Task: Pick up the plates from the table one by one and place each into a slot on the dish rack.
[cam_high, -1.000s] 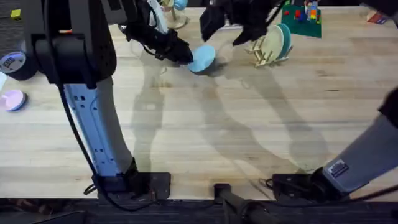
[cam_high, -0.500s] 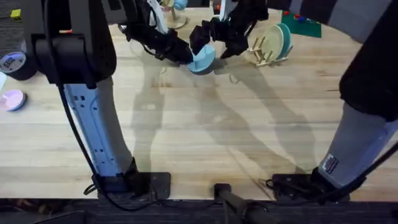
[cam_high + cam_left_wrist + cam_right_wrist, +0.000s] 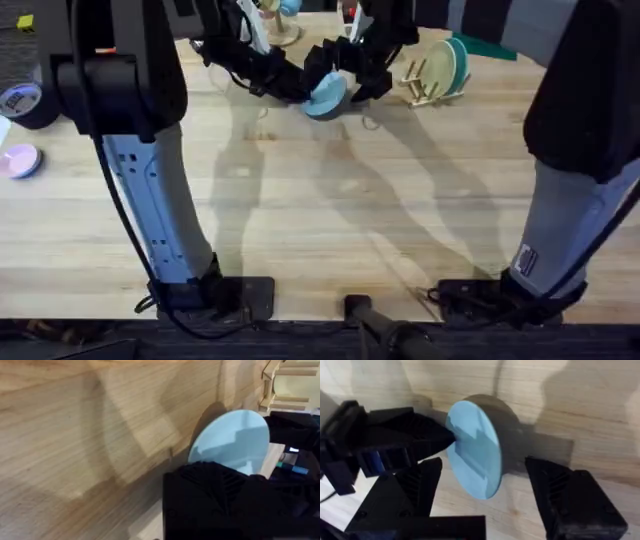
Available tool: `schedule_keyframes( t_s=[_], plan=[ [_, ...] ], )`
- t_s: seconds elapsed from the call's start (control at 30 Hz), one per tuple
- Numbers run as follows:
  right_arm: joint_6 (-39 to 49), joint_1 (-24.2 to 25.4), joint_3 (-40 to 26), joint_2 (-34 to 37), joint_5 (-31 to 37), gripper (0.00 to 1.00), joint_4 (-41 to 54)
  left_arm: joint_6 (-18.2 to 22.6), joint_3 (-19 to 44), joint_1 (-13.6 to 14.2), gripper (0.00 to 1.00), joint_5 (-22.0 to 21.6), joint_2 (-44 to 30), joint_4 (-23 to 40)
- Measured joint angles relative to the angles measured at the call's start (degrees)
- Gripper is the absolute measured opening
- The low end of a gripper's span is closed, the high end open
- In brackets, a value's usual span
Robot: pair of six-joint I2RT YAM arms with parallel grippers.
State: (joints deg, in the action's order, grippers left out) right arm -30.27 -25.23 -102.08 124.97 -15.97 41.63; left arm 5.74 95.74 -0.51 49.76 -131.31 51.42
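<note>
Two end effectors meet over the table (image 3: 330, 230): left (image 3: 300, 88) clamps the blue plate (image 3: 327, 95), right (image 3: 352, 75) gapes around it.

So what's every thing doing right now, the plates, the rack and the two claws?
light blue plate: tilted up on edge, pinched by the left gripper.
left gripper: shut on the light blue plate.
right gripper: open, fingers either side of the light blue plate.
cream plate: standing upright in the dish rack.
dish rack: upright on the table, holding plates.
pink disc: lying at the table's left edge.
</note>
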Motion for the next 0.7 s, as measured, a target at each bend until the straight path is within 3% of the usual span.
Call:
schedule_keyframes(
  t_s=[0.5,0.6,0.7],
  plan=[
    [-11.96,0.02,0.00,0.02,0.00,0.985,-1.15,-0.02,0.00,0.00,0.041,0.00,0.00,0.00],
    [-12.60,0.00,0.00,0.02,-0.02,0.853,-1.17,0.00,0.00,0.00,0.041,0.00,0.00,-0.02],
    [-13.12,0.01,0.00,0.03,-0.17,0.617,-1.18,0.00,0.00,0.00,0.041,0.00,0.00,-0.02]
  ],
)
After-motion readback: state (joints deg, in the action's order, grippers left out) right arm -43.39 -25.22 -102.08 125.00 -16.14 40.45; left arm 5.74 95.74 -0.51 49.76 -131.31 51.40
